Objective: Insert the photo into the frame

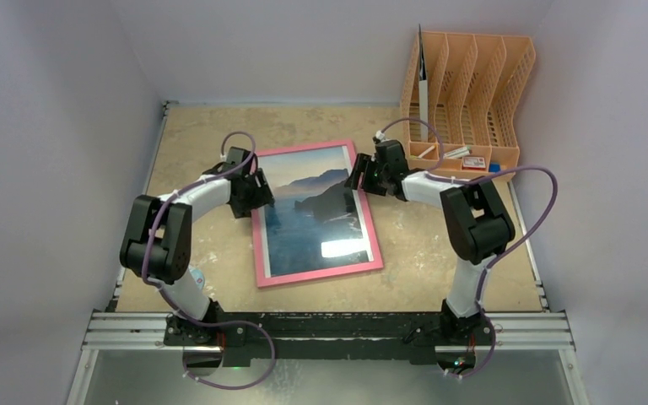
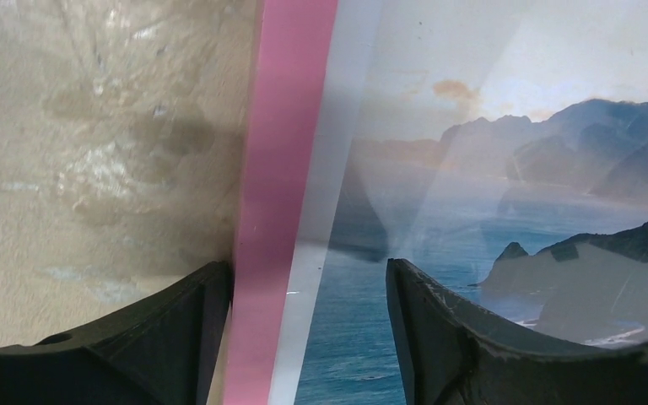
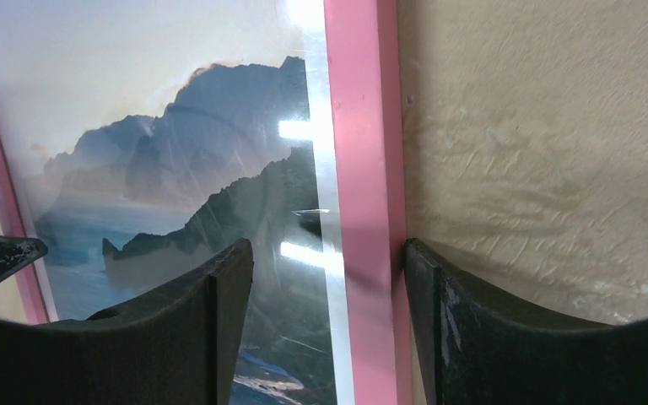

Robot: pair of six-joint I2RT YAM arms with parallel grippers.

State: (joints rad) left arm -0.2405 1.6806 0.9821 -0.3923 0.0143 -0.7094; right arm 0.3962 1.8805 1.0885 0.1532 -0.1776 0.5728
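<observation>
Overhead view, left to right. My left gripper (image 1: 259, 191) sits at the left rail of the frame (image 1: 321, 274), jaws apart and astride the pink edge, clamped on nothing. The frame lies flat and face up near the middle of the counter (image 1: 439, 253), slightly skewed. The photo (image 1: 312, 219) is inside it behind the pane, with sea and dark cliffs showing. My right gripper (image 1: 360, 179) straddles the right rail, jaws likewise apart. An orange file rack (image 1: 472, 84) stands at the far right corner.
</observation>
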